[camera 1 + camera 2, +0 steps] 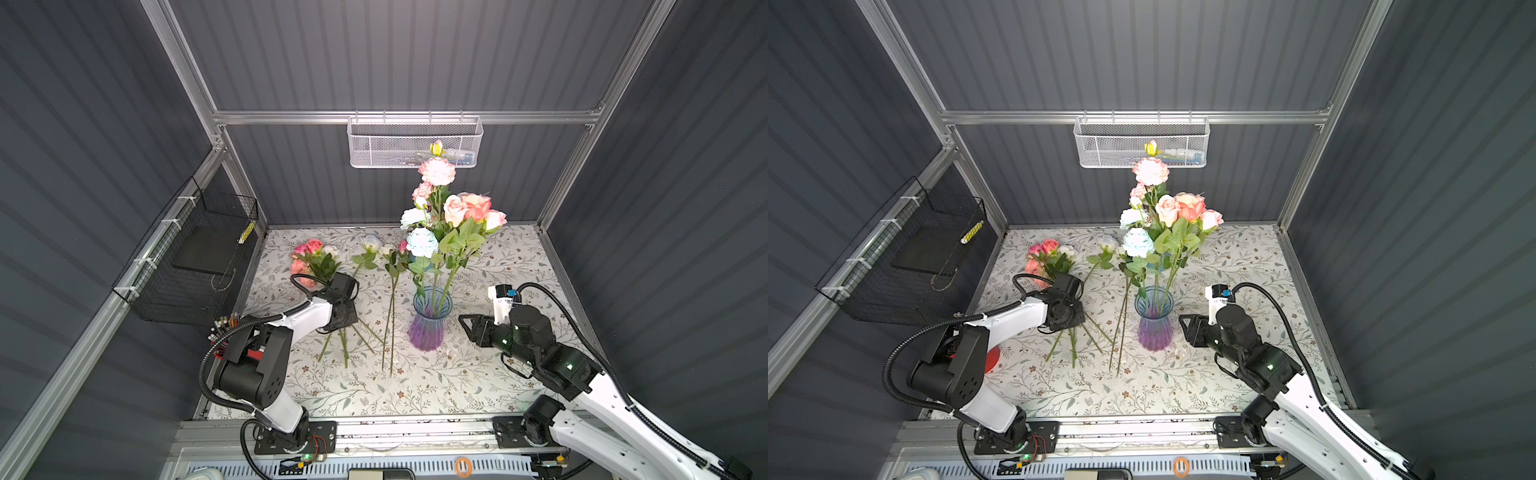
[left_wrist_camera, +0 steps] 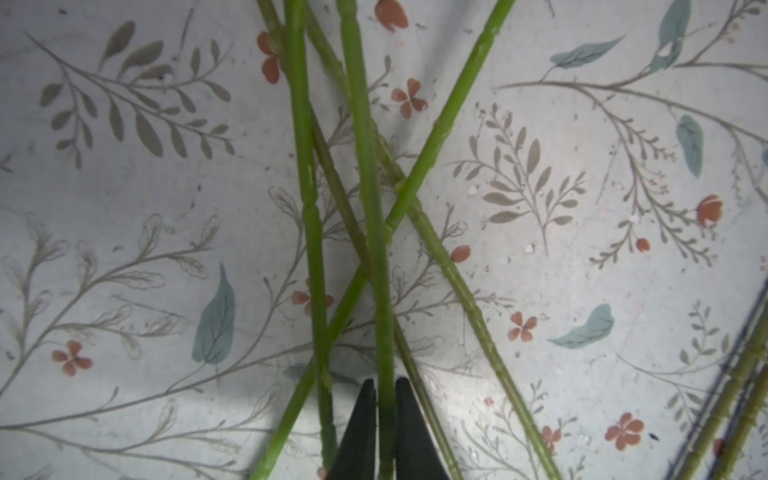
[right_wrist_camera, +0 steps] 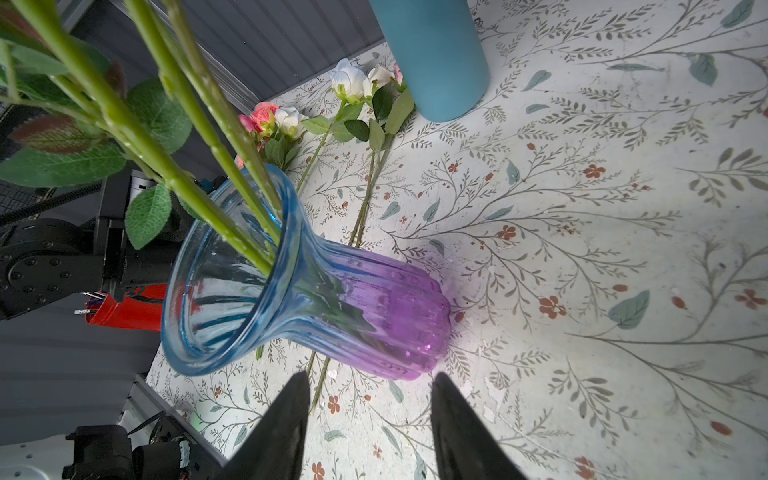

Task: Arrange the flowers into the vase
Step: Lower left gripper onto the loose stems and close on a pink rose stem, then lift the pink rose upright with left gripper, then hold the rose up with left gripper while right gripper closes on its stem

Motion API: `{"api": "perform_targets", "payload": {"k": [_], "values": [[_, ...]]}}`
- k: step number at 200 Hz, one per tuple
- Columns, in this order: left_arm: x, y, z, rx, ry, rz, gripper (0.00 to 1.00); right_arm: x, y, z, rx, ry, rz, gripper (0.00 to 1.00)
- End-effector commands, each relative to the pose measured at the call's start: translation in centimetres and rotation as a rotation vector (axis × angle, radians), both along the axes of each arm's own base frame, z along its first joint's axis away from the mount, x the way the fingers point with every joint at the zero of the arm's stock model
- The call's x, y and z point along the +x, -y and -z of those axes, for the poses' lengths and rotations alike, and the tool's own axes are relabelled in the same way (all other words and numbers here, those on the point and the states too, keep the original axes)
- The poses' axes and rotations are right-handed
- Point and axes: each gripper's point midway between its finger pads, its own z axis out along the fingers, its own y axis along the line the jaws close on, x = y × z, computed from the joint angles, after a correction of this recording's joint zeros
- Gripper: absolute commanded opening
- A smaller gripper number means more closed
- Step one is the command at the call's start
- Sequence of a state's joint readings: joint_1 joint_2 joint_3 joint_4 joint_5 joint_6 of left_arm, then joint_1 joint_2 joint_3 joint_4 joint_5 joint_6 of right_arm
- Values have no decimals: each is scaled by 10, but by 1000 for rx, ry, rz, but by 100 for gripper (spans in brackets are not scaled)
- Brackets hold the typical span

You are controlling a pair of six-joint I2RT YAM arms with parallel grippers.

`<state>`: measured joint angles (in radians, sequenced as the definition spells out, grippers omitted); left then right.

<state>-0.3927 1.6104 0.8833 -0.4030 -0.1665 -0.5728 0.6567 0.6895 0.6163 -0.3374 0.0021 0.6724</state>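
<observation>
The left gripper [image 2: 385,386] clamps one flower stem [image 2: 368,187] amid crossed stems [image 2: 439,124] beside it, while the right gripper [image 3: 370,376] gapes empty facing the vase [image 3: 374,299].

Left gripper's fingertips hidden in both top views; white basket [image 1: 382,145] contents blurred.

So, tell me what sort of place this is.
Probably a robot test cell, not a home: grey ribbed walls on an aluminium frame, left arm and right arm bolted to a front rail, and a floral table with a vase of flowers.
</observation>
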Motion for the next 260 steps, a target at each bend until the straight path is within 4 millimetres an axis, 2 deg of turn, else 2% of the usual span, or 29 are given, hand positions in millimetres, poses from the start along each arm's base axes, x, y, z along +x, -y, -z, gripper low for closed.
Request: {"api": "perform_targets", "payload": {"k": [1,19,35,48,99,143,185,206,233,260], "values": [[-3,-2,0,-3,0,-3,8,2,-2,-4,15,12,-3,50],[-3,-1,-9,-12,15,3,3,2,-2,-6,18,15,-5,49],[0,6,-28,-51,47,32,1,1,-2,-9,20,19,-6,50],[3,14,-49,-86,83,68,0,1,-2,-12,21,24,-7,49],[4,36,-155,-215,351,224,0,2,-3,-30,33,48,-14,49],[-13,36,-215,-269,571,299,0,1,-6,-53,48,78,-34,48],[-48,36,-293,-350,954,399,0,-9,-14,-95,38,141,-110,49],[-62,38,-322,-351,1038,460,0,-11,-16,-120,30,188,-121,50],[-67,51,-350,-334,1074,547,0,-9,-25,-162,42,258,-137,50],[-72,82,-365,-290,1092,663,0,-5,-47,-215,37,351,-188,53]]}}
